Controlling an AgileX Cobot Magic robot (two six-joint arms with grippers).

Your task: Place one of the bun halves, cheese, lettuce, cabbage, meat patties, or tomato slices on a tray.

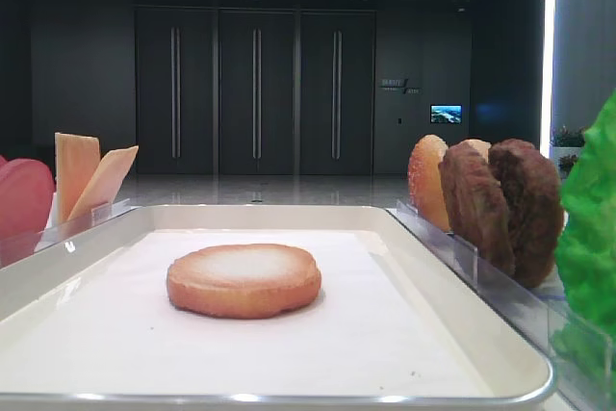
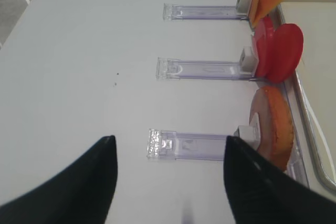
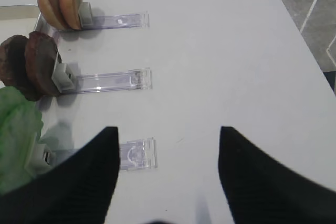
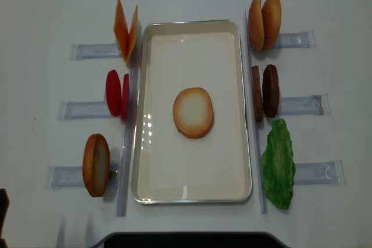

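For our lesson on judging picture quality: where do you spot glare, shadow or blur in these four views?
Overhead view: lamp glare glints on the tray liner's left side. Low front view: the lettuce at the right edge is soft and blurred, and the bun casts a faint shadow. Both wrist views: the dark fingers are blurred close up, and the clear holders cast soft shadows.

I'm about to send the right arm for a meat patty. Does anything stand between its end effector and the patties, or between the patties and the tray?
Nothing visible does. The right end effector stands open over bare table, facing the meat patties upright in their clear holder. The tray lies just beyond them, holding only one bun half.
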